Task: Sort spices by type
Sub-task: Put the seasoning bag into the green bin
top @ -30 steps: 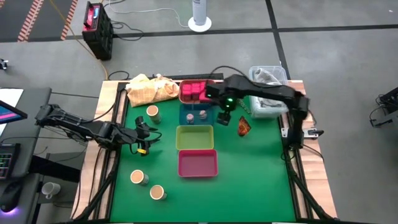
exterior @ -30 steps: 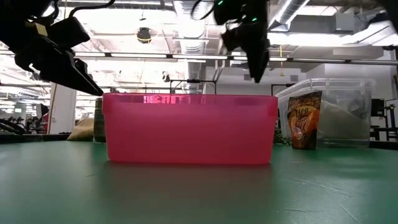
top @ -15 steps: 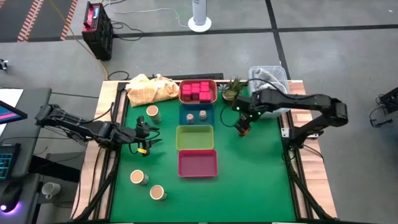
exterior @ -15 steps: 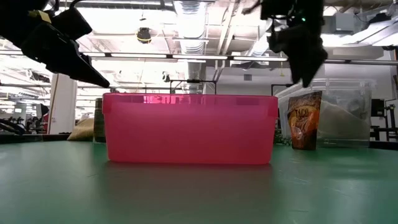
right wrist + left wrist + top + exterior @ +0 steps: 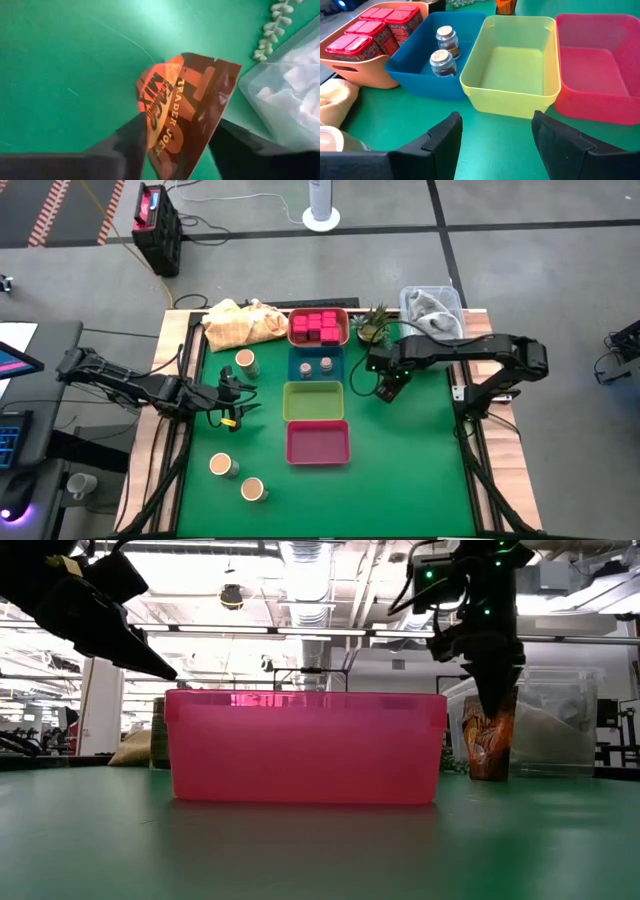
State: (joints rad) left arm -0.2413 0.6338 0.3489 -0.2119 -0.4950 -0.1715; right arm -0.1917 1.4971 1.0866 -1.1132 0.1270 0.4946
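Note:
The orange-brown crinkly packet [image 5: 393, 384] [image 5: 488, 743] [image 5: 186, 107] stands upright on its bottom edge, right of the trays. My right gripper [image 5: 386, 376] [image 5: 182, 142] is open and comes down over the packet's top, one finger on each side. My left gripper [image 5: 236, 396] [image 5: 496, 136] hangs open above the table's left part, facing the trays. Pink-red cubes [image 5: 318, 326] [image 5: 370, 30] fill the salmon tray. Two grey shaker jars [image 5: 316, 365] [image 5: 443, 52] stand in the blue tray. Tan-topped jars [image 5: 245, 361] [image 5: 222, 465] [image 5: 253, 489] stand on the mat. My right gripper straddles the packet's upper part [image 5: 165, 117] from above, fingers pointing down. I cannot tell whether either finger touches it. The packet's bottom stays on the table.
The yellow-green tray [image 5: 313, 386] and pink tray [image 5: 318, 427] [image 5: 300, 745] hold nothing. A yellow cloth [image 5: 240, 322] lies at the far left, a small plant [image 5: 372, 327] and a clear plastic bin [image 5: 432, 310] [image 5: 295, 95] at the far right, close behind the packet.
My right gripper has moved from above the blue tray toward the table's right and come down over the packet's top. The packet has stayed where it was.

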